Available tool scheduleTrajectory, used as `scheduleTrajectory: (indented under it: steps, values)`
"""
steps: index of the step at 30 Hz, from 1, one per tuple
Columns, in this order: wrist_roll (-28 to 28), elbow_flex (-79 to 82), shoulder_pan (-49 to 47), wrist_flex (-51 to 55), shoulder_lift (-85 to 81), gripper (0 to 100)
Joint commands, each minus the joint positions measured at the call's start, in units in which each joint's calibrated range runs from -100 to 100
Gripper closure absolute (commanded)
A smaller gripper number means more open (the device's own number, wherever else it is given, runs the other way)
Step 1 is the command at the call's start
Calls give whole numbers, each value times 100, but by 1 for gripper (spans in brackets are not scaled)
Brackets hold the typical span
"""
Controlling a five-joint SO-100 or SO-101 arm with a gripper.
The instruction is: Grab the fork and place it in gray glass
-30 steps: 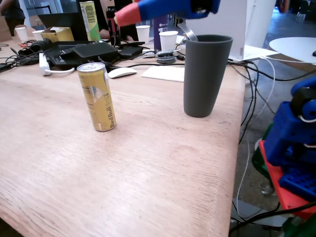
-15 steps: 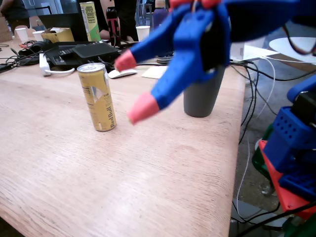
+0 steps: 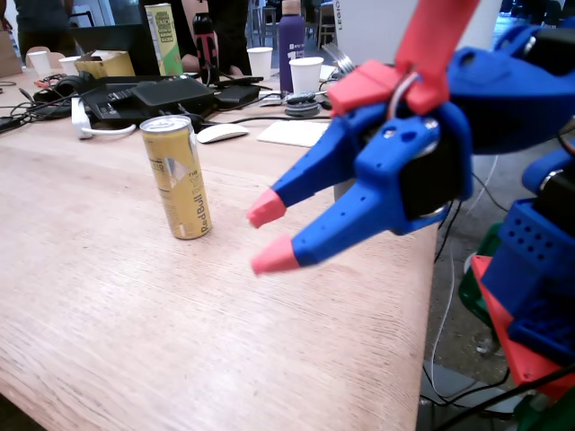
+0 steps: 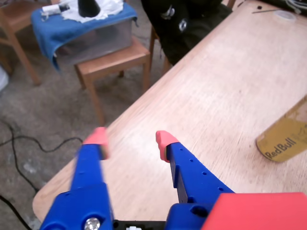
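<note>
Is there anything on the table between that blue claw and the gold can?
Nothing: in the fixed view, only bare wooden table separates the open gripper from the gold can.

Arm: blue printed plastic shells with red-orange links and base parts. Gripper (image 3: 262, 233): two tapered blue jaws, each capped with a salmon-pink tip (image 4: 164, 142); rows of small round holes along the jaws. Silver screw heads at the joints. A pale cable loops at the wrist bracket.
</note>
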Motion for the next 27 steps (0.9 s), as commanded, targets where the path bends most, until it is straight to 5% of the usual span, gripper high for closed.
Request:
scheduleTrajectory:
  steps: [1,11,16,22,27]
  values:
    - [10,619,-33,11,-640,100]
    - [0,2837,-33,68,-2656,100]
    - [0,2847,18,1669,-3436,100]
    - [0,2847,2031,1874,-3599,100]
    - [-391,2837,2065,1891,-3599,100]
